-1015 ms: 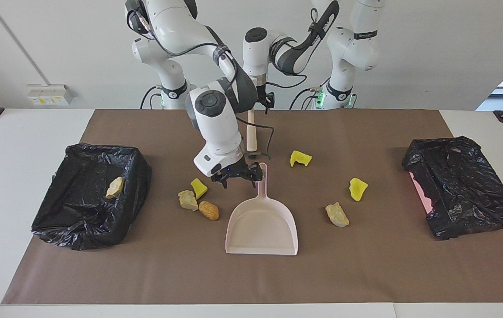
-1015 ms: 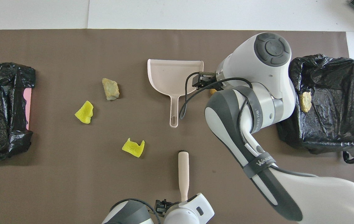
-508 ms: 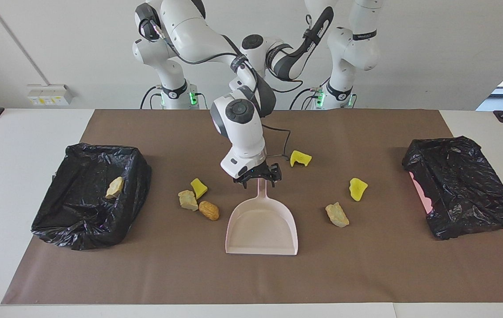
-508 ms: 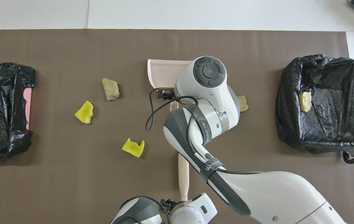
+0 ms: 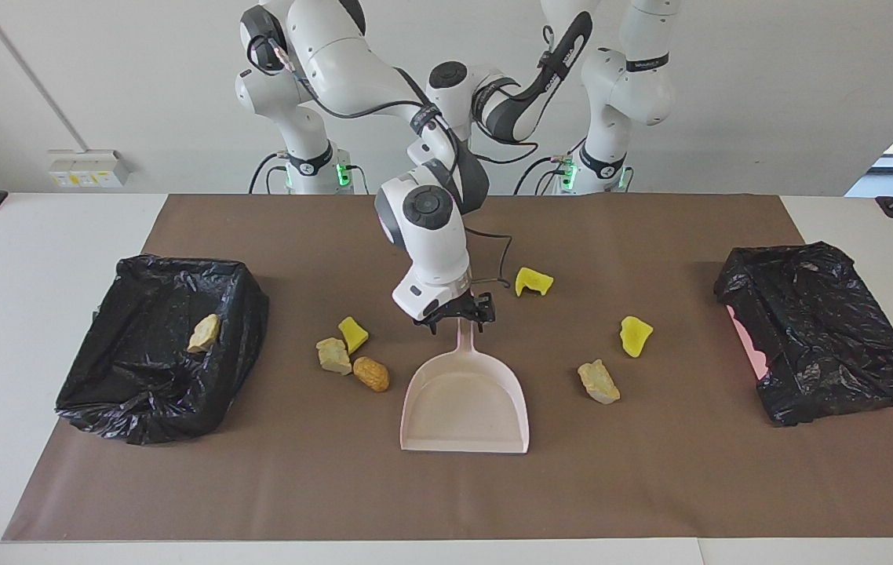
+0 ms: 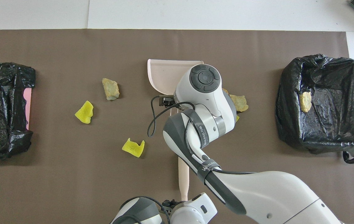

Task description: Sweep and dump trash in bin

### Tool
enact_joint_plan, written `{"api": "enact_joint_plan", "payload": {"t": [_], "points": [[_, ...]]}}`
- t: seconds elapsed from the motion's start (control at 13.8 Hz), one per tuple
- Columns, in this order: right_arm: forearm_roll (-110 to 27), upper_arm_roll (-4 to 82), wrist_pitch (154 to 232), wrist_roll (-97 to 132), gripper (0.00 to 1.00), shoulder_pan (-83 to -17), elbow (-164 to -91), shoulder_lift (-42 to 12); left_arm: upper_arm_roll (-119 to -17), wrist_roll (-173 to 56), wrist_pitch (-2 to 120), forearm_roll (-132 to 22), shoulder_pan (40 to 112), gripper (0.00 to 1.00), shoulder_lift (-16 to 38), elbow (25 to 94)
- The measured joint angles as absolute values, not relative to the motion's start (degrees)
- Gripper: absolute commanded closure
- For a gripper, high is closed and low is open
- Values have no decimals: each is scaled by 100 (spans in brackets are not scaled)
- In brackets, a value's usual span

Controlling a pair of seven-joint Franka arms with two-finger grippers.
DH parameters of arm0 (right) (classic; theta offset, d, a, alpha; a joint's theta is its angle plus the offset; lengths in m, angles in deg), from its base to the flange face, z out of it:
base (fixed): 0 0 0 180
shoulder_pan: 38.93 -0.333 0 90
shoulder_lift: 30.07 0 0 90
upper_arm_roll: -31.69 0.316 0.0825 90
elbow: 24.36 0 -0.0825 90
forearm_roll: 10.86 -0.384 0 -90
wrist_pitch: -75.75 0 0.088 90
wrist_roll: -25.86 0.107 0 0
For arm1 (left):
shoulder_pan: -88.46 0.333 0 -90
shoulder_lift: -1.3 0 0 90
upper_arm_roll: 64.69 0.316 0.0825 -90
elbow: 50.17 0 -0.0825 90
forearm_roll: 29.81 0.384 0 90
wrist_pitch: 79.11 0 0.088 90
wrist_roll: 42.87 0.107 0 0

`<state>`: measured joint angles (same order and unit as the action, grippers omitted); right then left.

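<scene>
- Right hand (image 5: 458, 311) sits at the dustpan (image 5: 465, 396) handle, grip unclear
- Left hand (image 6: 177, 203) clamps the brush handle (image 6: 183, 174), nearer the robots than the dustpan

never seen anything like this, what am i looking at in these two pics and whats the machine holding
Two white robot arms stand at a table, each ending in two-finger jaws. One picture looks at them from across the table; the other looks down from above their own end. On the brown mat lie a pink dustpan and six scraps of trash: three yellow chunks, two beige lumps and an orange-brown lump. A black-bagged bin sits at each end; the one at the right arm's end already holds another scrap. The right arm reaches down to the dustpan's handle. The left arm has its jaws shut on the end of a brush, close to the robots.
</scene>
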<state>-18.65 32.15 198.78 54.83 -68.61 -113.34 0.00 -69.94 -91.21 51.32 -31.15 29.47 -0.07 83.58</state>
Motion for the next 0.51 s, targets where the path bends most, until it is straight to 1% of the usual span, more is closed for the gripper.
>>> {"api": "enact_joint_plan", "payload": {"t": [0.07, 0.15, 0.22, 0.29, 0.36, 0.51], "points": [[-1865, 3215, 19878, 5483, 29, -6861, -11365, 0, -6973, -9121, 5099, -3117, 2947, 100, -27, 8345], [-1865, 3215, 19878, 5483, 50, -6861, -11387, 0, -6952, -9121, 5010, -3118, 2947, 100, -55, 8316], [-1865, 3215, 19878, 5483, 73, -6862, -11399, 0, -6928, -9121, 4852, -3118, 2948, 100, -104, 8270], [-1865, 3215, 19878, 5483, 92, -6862, -11405, -1, -6890, -9121, 4648, -3119, 2951, 100, -167, 8218], [-1830, 3215, 19877, 5481, 100, -6862, -11406, -1, -6831, -9121, 4408, -3119, 2968, 100, -249, 8171], [-1603, 3214, 19792, 5483, 100, -6863, -11392, -24, -6738, -9105, 3992, -3119, 3092, 100, -462, 8122]]}}
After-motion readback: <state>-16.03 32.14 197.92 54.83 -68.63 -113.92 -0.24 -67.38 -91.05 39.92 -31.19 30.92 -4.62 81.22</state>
